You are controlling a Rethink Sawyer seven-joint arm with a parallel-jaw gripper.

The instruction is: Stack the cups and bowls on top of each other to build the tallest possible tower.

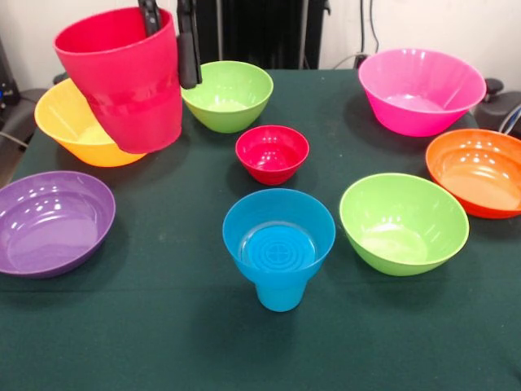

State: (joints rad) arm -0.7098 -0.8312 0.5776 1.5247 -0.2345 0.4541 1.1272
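- Red cup (126, 81) hangs tilted at upper left, gripper (169, 32) pinching its rim.
- Blue bowl (278, 232) sits on sky-blue cup (279, 293), lower centre.
- Tilted cup could slip or topple that stack.

My fingers (189, 49) straddle the rim of the red cup (126, 77), which hangs tilted over the yellow-orange bowl (73, 122) and close beside the far green bowl (228, 95). The small red bowl (272, 152) and the blue bowl on the blue cup (278, 244) crowd the middle. Purple (50, 221), near green (403, 222), orange (479, 171) and pink (419, 90) bowls ring the sides. The table's (163, 342) near strip lies open.
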